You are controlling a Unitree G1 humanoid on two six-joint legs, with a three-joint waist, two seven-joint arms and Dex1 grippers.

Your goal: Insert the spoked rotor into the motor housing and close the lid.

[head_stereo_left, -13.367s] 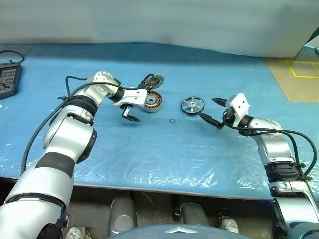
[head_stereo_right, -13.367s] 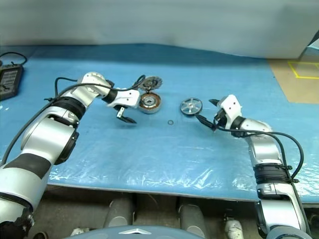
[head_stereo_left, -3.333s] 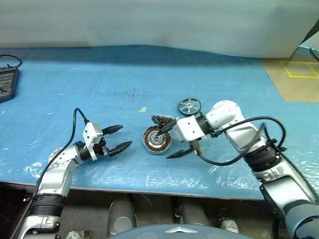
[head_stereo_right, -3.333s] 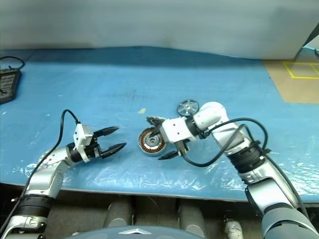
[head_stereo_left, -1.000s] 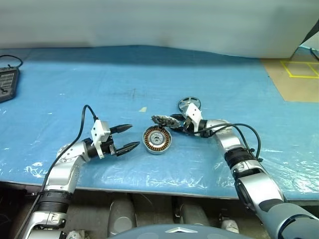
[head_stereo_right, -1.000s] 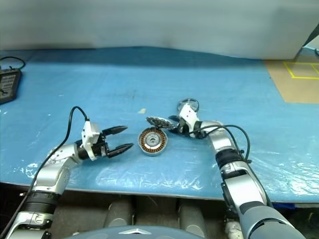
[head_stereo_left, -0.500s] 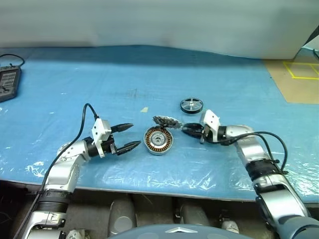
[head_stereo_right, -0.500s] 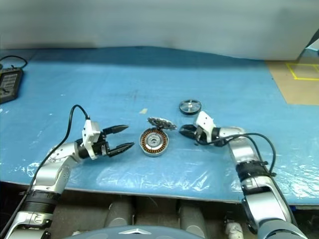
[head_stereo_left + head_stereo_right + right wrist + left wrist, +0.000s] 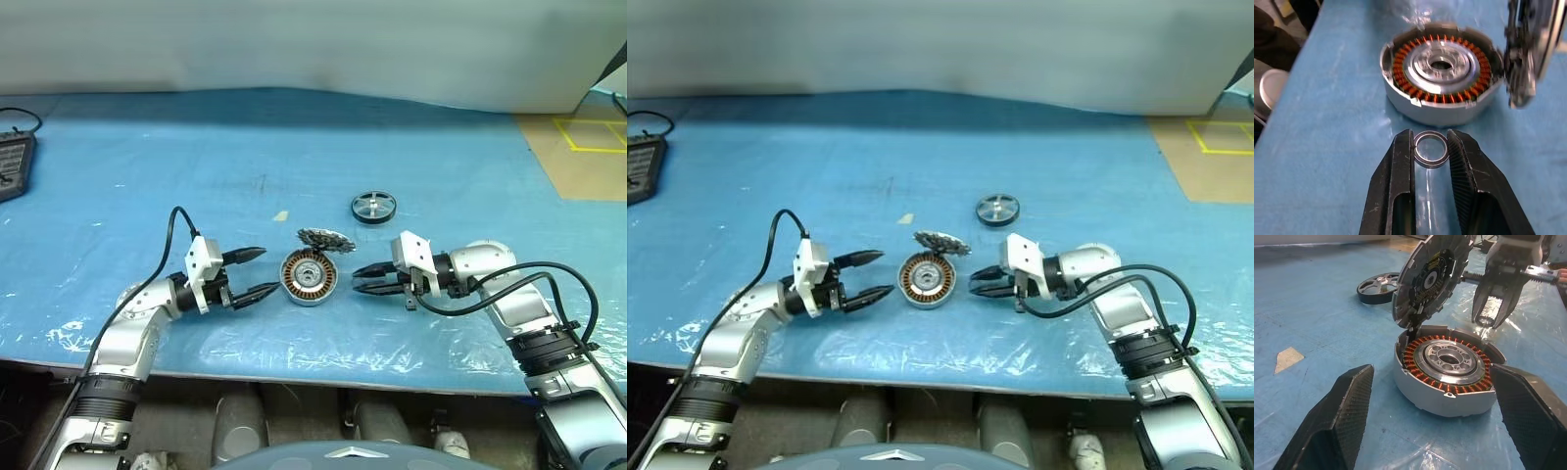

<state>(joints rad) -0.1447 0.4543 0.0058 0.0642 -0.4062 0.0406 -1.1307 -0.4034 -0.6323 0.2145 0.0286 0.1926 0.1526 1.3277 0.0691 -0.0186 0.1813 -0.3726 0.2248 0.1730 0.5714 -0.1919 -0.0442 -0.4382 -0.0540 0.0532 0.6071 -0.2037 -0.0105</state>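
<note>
The motor housing [image 9: 310,275] sat open on the blue plastic-covered table [image 9: 294,147], between the two grippers. Inside it a ring of copper-coloured windings [image 9: 1422,377] ran round a silver centre with a dark bore [image 9: 1440,64]; nothing else lay in the cup. The lid [image 9: 326,238] stood tilted, its lower edge touching the housing's far rim, with the inner face and dark middle part turned toward the left wrist camera [image 9: 1429,276]. Whether it was hinged there or merely leaning could not be told.

The spoked rotor [image 9: 373,207] lay flat on the table beyond the housing, well apart from it and untouched.

The left gripper [image 9: 257,271] hovered just beside the housing on the robot's left, its black fingers [image 9: 1337,421] spread wide and holding nothing. The right gripper [image 9: 361,279] pointed at the housing from the other side, near it but not touching. In the right wrist view its fingers [image 9: 1399,181] stood close together with a small metal ring [image 9: 1431,149] pinched between their tips, just short of the housing wall.

At the far left edge of the table lay a dark handheld device [image 9: 12,166] with a cable. A small pale scrap [image 9: 281,215] lay on the blue sheet. Yellow tape lines [image 9: 588,137] marked a brown patch of the table top at the right. No readable writing or brand showed on any part
</note>
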